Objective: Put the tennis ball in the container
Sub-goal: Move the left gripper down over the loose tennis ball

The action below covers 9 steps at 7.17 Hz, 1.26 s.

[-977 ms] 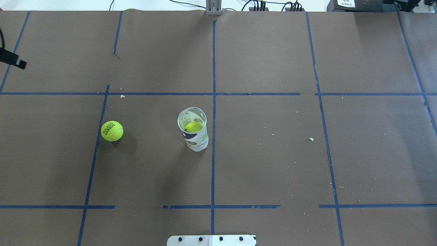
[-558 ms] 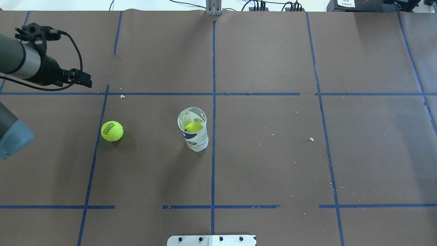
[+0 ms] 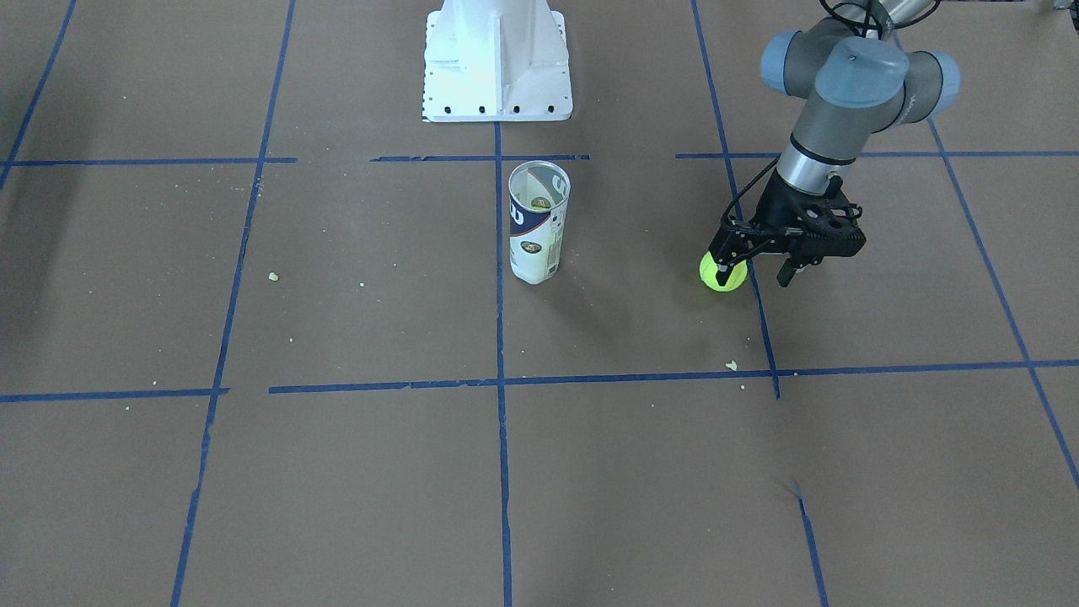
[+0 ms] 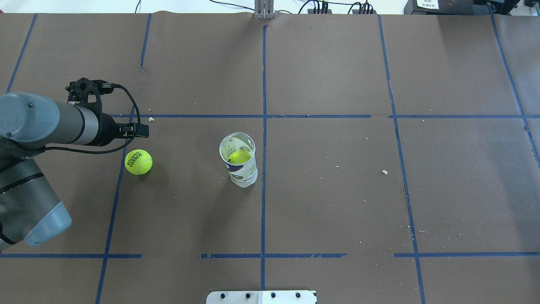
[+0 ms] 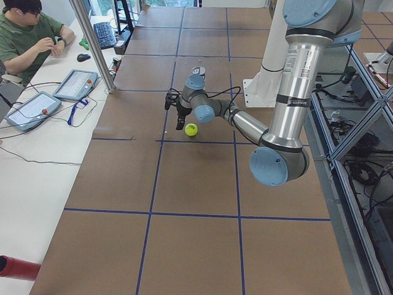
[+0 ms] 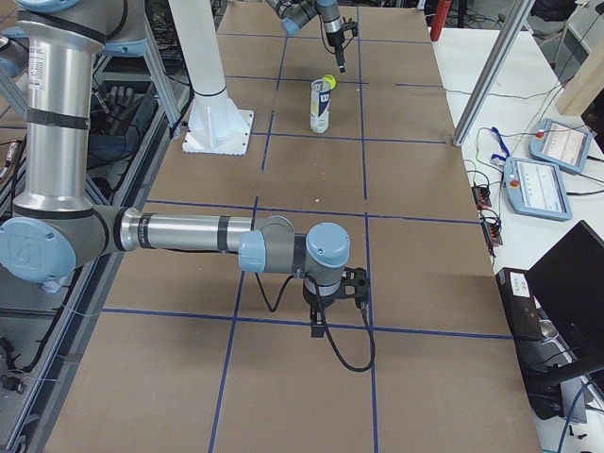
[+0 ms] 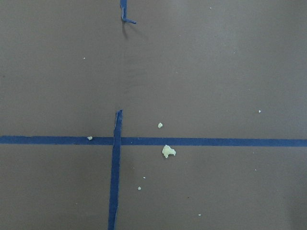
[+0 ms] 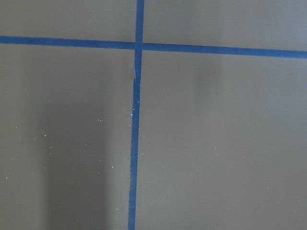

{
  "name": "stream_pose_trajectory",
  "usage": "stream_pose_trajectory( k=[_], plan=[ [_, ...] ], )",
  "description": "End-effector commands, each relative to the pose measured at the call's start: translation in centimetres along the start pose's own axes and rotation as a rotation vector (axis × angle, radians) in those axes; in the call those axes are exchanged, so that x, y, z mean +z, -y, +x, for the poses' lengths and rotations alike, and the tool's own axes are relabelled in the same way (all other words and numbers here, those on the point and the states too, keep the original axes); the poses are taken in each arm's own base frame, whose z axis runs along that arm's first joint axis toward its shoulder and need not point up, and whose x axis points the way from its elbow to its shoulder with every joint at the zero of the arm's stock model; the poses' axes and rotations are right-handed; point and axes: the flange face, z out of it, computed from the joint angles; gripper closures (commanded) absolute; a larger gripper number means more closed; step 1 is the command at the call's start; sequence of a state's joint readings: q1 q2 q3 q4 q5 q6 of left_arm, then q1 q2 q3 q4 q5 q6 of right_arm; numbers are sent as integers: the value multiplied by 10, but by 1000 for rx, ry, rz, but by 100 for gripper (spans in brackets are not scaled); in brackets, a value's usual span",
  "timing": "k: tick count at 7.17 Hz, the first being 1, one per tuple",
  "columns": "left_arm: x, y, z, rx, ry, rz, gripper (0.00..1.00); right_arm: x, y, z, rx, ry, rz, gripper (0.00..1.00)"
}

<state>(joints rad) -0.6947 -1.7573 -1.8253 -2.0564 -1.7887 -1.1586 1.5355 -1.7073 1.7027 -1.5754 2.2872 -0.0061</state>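
Note:
The tennis ball point(image 4: 138, 161) point(image 3: 723, 276) lies on the brown table left of the container point(image 4: 240, 166) point(image 3: 537, 226). The container is a clear upright tube with a white and navy label. A second yellow-green ball point(image 4: 239, 157) sits inside the tube. My left gripper point(image 3: 756, 271) point(image 4: 137, 131) hangs open well above the table, pointing down, a little beyond the loose ball. One finger point(image 3: 723, 268) overlaps the ball in the front-facing view. My right gripper point(image 6: 330, 307) shows only in the exterior right view, far from both things, and I cannot tell whether it is open or shut.
The white pedestal base point(image 3: 497, 59) point(image 4: 261, 297) stands at the robot's side of the table. Blue tape lines and small crumbs point(image 7: 168, 151) mark the brown paper. An operator point(image 5: 27, 37) sits at a side desk with tablets behind a metal post point(image 5: 92, 43).
My left arm has swung in from the table's left edge toward the loose ball. The ball and the tube have not moved.

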Motion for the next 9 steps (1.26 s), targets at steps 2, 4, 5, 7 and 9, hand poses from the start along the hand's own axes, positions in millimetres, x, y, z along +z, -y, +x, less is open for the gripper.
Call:
stream_pose_trajectory(
  k=[2,4,5,7,9],
  plan=[
    [34,-28,1,1,57,-5,0,0,0,0,0,0,0,0],
    [40,-39,4,16,56,-29,0,0,1,0,-1,0,1,0],
    [43,-41,5,23,57,-40,0,0,0,0,0,0,0,0],
    [51,-42,4,25,65,-46,0,0,1,-1,-1,2,1,0],
    [52,-45,5,27,65,-50,3,0,0,0,0,0,0,0]
  ],
)
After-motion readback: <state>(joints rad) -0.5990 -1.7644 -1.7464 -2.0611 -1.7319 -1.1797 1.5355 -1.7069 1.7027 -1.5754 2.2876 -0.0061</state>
